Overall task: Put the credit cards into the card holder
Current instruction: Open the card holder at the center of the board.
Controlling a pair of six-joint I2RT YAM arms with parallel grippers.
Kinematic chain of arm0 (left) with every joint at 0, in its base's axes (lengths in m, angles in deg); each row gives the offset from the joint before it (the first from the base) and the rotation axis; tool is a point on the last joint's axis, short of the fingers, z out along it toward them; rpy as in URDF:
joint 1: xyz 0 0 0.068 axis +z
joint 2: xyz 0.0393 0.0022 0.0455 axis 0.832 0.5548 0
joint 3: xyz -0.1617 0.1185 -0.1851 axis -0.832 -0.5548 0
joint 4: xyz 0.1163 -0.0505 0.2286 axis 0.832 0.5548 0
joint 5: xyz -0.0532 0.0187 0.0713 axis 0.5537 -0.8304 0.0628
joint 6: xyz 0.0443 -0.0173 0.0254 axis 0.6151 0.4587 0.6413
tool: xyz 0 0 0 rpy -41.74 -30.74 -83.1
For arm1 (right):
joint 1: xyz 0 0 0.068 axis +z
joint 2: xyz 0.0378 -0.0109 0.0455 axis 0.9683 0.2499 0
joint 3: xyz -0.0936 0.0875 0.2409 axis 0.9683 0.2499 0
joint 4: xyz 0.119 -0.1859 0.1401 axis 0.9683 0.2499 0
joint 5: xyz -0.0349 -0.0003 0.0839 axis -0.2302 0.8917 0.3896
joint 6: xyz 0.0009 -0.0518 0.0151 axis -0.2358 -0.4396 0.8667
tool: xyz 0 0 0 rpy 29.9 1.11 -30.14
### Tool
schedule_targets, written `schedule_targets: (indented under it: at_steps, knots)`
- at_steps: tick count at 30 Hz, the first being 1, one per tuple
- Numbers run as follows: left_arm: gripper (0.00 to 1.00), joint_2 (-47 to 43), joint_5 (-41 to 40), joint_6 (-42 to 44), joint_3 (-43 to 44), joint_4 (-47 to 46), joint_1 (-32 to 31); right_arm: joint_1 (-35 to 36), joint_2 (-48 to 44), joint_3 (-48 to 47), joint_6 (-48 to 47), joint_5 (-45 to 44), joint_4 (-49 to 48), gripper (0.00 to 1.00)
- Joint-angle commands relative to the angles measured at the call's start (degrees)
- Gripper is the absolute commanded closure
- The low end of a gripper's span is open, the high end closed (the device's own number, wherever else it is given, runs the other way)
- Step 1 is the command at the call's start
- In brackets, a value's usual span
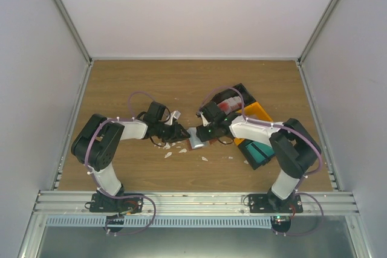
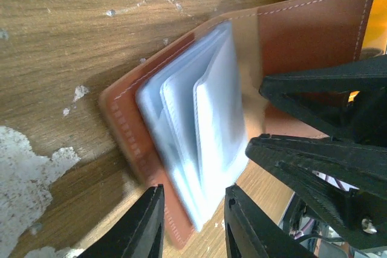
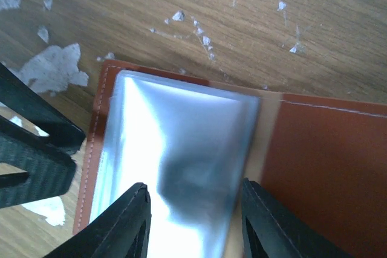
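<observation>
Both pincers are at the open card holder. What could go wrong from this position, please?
1. The left pincer and right pincer crowd the card holder closely; they could collide.
2. The clear sleeves fan out loosely between the jaws, so a squeeze might crease them or drag the holder.

Obs: card holder open, wood table behind it. Brown cover bare at frame-right; shiny clear sleeves cover frame-left half. R gripper fingers spread, straddling sleeves' near edge; contact unclear. L gripper tips at holder's frame-left edge. White scraps scattered on wood.
</observation>
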Motion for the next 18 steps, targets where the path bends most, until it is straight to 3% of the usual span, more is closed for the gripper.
schedule_targets:
  at_steps: [1, 6, 11, 15, 18]
  knots:
    - [0.68, 0.7, -0.4, 0.7, 1.1, -0.4, -0.7, -0.2, 1.8, 1.7, -0.9, -0.4, -0.8, 0.55]
    - [0.68, 0.9, 0.7, 0.4, 1.4, -1.4, -0.8, -0.2, 2.7, 4.0, -0.8, 1.4, -2.2, 0.45]
    - [0.68, 0.4, 1.4, 0.2, 2.0, -2.0, -1.0, -0.2, 3.5, 5.9, -0.7, 1.8, -3.3, 0.4]
    - [0.67, 0.4, 1.4, 0.1, 2.2, -2.0, -1.2, -0.2, 4.3, 6.8, -0.6, 3.2, -4.3, 0.42]
    - [0.67, 0.3, 1.3, 0.0, 2.0, -2.2, -1.2, -0.2, 5.1, 6.9, -0.1, 3.0, -4.5, 0.54]
